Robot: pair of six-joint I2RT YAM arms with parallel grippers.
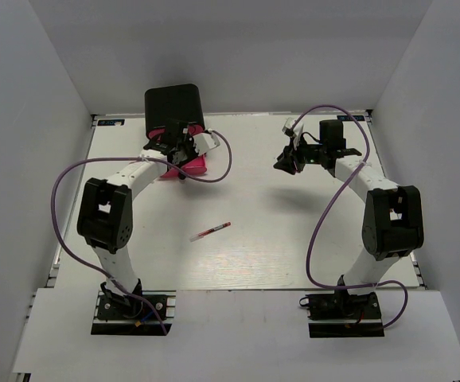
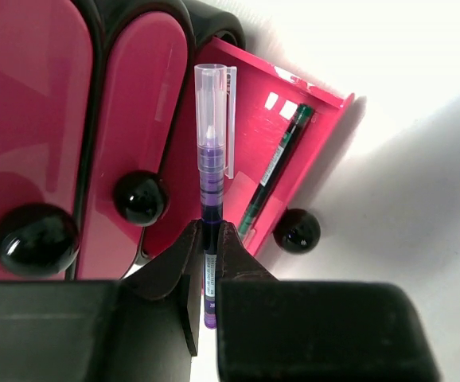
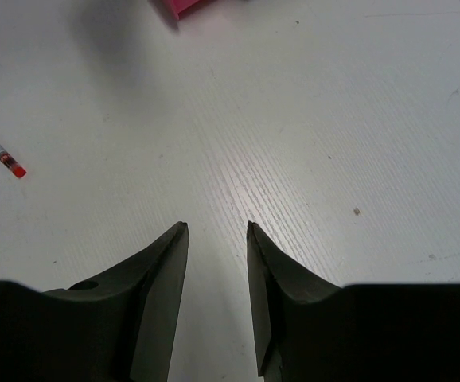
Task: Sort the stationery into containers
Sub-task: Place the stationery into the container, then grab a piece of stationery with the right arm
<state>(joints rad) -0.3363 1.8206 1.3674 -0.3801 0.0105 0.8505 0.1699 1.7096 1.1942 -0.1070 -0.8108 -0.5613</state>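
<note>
Left gripper (image 2: 206, 239), bottom centre of the left wrist view: jaws pressed onto the lower barrel of a purple-ink pen (image 2: 212, 159), clear cap pointing up-frame. Just beyond the cap is the open drawer (image 2: 254, 119), pink, pulled out of the black cabinet (image 1: 174, 103). A green pen (image 2: 278, 167) already lies inside along its right wall, and the drawer's knob (image 2: 298, 231) sits lower right.

Step in hand, by my reading: dropping this pen into the drawer. The next move calls for carrying it fully over the rim, then releasing.

Right gripper (image 3: 216, 227): fingers spread, holding nothing, over bare table (image 3: 333, 119). A red pen (image 1: 211, 231) lies mid-table in the top view, well apart from both arms.

Print on both pen barrels – too small to read.
</note>
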